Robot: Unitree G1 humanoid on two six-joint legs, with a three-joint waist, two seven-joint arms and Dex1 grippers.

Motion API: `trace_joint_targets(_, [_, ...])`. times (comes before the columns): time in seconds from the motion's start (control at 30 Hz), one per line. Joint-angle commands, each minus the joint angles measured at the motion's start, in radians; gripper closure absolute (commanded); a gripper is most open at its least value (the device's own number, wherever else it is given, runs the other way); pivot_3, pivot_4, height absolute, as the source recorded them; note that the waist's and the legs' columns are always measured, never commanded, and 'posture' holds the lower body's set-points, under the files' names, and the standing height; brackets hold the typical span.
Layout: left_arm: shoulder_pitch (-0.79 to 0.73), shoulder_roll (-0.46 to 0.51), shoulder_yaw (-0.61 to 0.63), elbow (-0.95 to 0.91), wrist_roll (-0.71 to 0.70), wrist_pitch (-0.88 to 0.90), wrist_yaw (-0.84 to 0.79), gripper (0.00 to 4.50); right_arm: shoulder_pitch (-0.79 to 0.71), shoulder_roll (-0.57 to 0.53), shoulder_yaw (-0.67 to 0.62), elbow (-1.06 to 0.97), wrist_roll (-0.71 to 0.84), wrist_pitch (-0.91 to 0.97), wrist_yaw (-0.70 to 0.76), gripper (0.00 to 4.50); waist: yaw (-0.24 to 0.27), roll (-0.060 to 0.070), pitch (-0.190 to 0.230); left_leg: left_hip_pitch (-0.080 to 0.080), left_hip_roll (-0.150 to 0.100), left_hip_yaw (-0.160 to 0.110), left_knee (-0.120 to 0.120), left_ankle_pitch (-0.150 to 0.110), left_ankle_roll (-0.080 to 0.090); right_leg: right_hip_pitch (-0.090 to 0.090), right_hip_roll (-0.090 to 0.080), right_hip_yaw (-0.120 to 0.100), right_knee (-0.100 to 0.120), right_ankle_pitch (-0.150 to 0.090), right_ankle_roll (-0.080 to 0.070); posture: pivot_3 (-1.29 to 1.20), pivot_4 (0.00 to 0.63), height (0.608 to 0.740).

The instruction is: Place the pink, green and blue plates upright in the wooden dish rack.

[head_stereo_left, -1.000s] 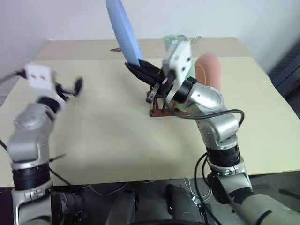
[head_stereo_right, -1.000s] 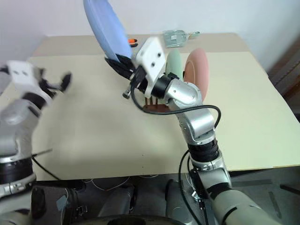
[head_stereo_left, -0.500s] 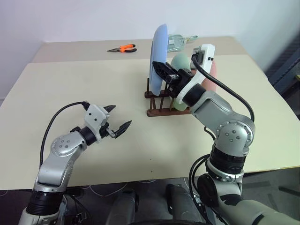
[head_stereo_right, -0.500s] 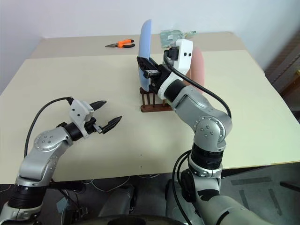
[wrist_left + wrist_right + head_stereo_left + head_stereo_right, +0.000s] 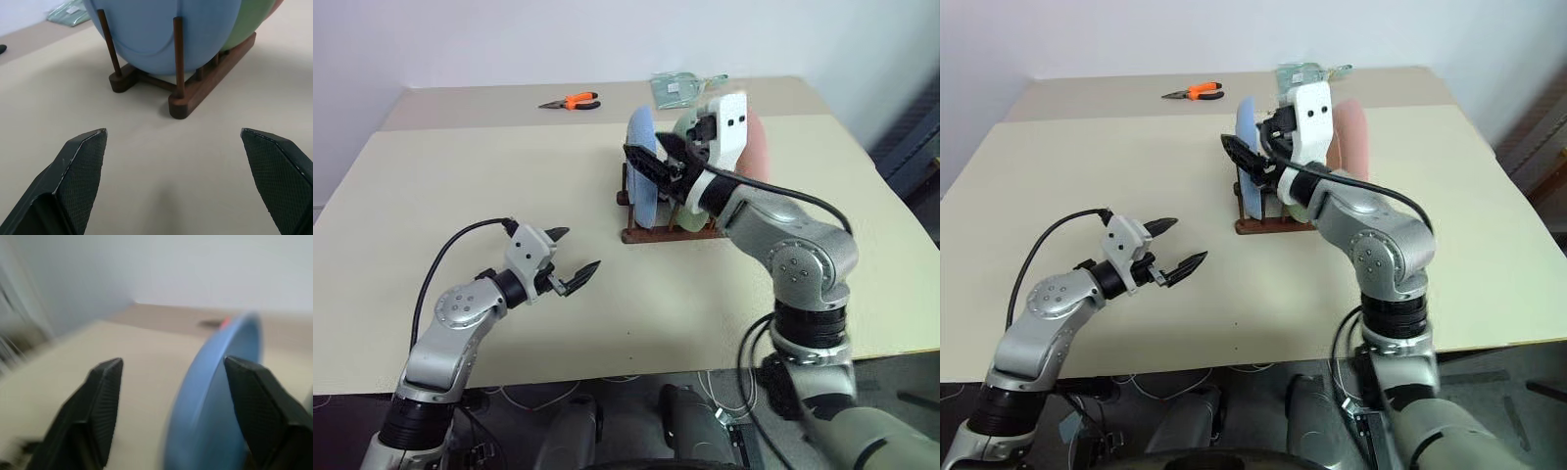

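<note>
moved: blue plate [image 5: 642,176] now down in rack [image 5: 658,231], upright beside green plate [image 5: 254,22] and pink plate [image 5: 762,152] | right gripper [image 5: 1255,163] released, straddling its rim | left gripper [image 5: 572,257] open, low over desk [image 5: 509,196], facing the rack

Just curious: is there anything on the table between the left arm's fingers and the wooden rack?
No. The left wrist view shows bare table between the fingers and the rack.

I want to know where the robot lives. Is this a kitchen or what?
Probably a lab or workshop, not a kitchen: a bare beige table against a plain wall, orange-handled pliers lying on it, and a lone wooden dish rack holding plastic plates.
</note>
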Motion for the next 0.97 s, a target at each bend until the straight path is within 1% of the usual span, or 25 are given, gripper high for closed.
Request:
trace_joint_targets(0.03, [-0.015,-0.011,-0.010,-0.013,0.006,-0.010,0.002,0.00,-0.009,-0.088,-0.045,-0.078,-0.049,-0.185,0.140,1.47,-0.002,0.000,0.000,0.000,0.000,0.000,0.000,0.000,0.000,0.000,0.000,0.000,0.000,0.000,0.000,0.00,0.150,0.740])
trace_joint_targets(0.07, [-0.018,-0.014,-0.010,-0.005,0.010,-0.012,0.001,0.00,-0.002,-0.114,-0.085,-0.091,-0.025,-0.204,0.176,1.47,0.000,0.000,0.000,0.000,0.000,0.000,0.000,0.000,0.000,0.000,0.000,0.000,0.000,0.000,0.000,0.00,0.150,0.740])
trace_joint_targets(0.13, [-0.022,-0.008,-0.005,0.019,0.029,-0.029,0.003,0.00,0.033,-0.190,-0.211,-0.099,0.039,-0.204,0.237,1.47,0.005,0.000,0.000,-0.001,0.000,0.000,0.000,0.000,0.000,0.000,0.000,0.000,-0.001,0.000,0.000,0.00,0.150,0.740])
trace_joint_targets(0.17, [-0.023,-0.002,0.007,0.042,0.037,-0.045,0.004,0.00,0.085,-0.253,-0.289,-0.092,0.063,-0.186,0.277,1.47,0.007,-0.001,0.000,-0.001,0.000,-0.001,0.001,0.000,0.000,0.001,0.000,0.000,-0.001,0.000,0.000,0.00,0.150,0.740])
trace_joint_targets(0.2, [-0.025,0.003,0.020,0.067,0.047,-0.062,0.006,0.00,0.149,-0.318,-0.354,-0.084,0.073,-0.175,0.326,1.47,0.015,-0.002,-0.001,-0.001,0.000,-0.001,0.001,0.000,0.000,0.002,0.000,0.000,-0.002,0.000,0.000,0.00,0.150,0.740])
trace_joint_targets(0.27, [-0.024,0.019,0.044,0.121,0.059,-0.095,0.001,0.00,0.339,-0.452,-0.467,-0.059,0.046,-0.192,0.453,1.47,0.029,-0.004,-0.002,-0.001,0.000,-0.001,0.001,-0.001,0.002,0.003,0.000,-0.001,-0.004,0.000,0.000,0.00,0.150,0.740])
trace_joint_targets(0.3, [-0.021,0.030,0.054,0.143,0.067,-0.114,-0.002,0.00,0.425,-0.482,-0.522,-0.042,0.061,-0.178,0.494,1.47,0.030,-0.004,-0.002,-0.001,0.000,-0.001,0.001,-0.001,0.003,0.003,-0.001,-0.001,-0.004,-0.001,0.000,0.00,0.150,0.740])
trace_joint_targets(0.33, [-0.021,0.035,0.056,0.155,0.074,-0.126,-0.002,0.00,0.480,-0.501,-0.560,-0.023,0.079,-0.172,0.520,1.47,0.027,-0.003,-0.002,-0.001,0.000,0.000,0.001,-0.002,0.003,0.003,-0.001,-0.001,-0.004,-0.001,-0.001,0.00,0.150,0.740])
trace_joint_targets(0.37, [-0.019,0.044,0.067,0.175,0.077,-0.139,-0.003,0.00,0.547,-0.497,-0.586,0.003,0.089,-0.178,0.543,1.47,0.025,-0.001,-0.002,0.000,0.000,0.001,0.001,-0.002,0.003,0.003,-0.001,-0.001,-0.004,-0.002,-0.002,0.00,0.150,0.740])
trace_joint_targets(0.43, [-0.014,0.058,0.085,0.208,0.086,-0.165,-0.003,0.00,0.634,-0.476,-0.591,0.066,0.062,-0.234,0.573,1.47,0.018,0.000,-0.002,0.001,0.001,0.004,0.001,-0.002,0.003,0.003,-0.001,0.002,-0.003,-0.002,-0.002,0.00,0.150,0.740])
trace_joint_targets(0.53, [-0.007,0.066,0.100,0.222,0.087,-0.177,0.008,0.00,0.663,-0.452,-0.557,0.161,0.014,-0.317,0.586,1.47,0.006,0.001,-0.002,0.005,0.002,0.006,0.001,-0.002,0.003,0.005,-0.001,0.002,-0.002,-0.002,-0.002,0.00,0.150,0.740])
trace_joint_targets(0.8, [0.052,0.074,0.122,0.182,0.092,-0.171,0.014,0.00,0.635,-0.430,-0.445,0.326,-0.077,-0.479,0.622,1.47,0.005,0.002,-0.002,0.005,0.002,0.006,0.001,-0.002,0.003,0.006,-0.001,0.002,-0.002,-0.001,0.000,0.00,0.150,0.740])
trace_joint_targets(0.97, [0.076,0.060,0.134,0.155,0.087,-0.157,0.044,0.00,0.588,-0.390,-0.395,0.418,-0.122,-0.561,0.601,1.47,0.005,0.002,-0.002,0.005,0.002,0.006,0.001,-0.002,0.003,0.006,-0.002,0.002,-0.002,-0.001,0.000,0.00,0.150,0.740])
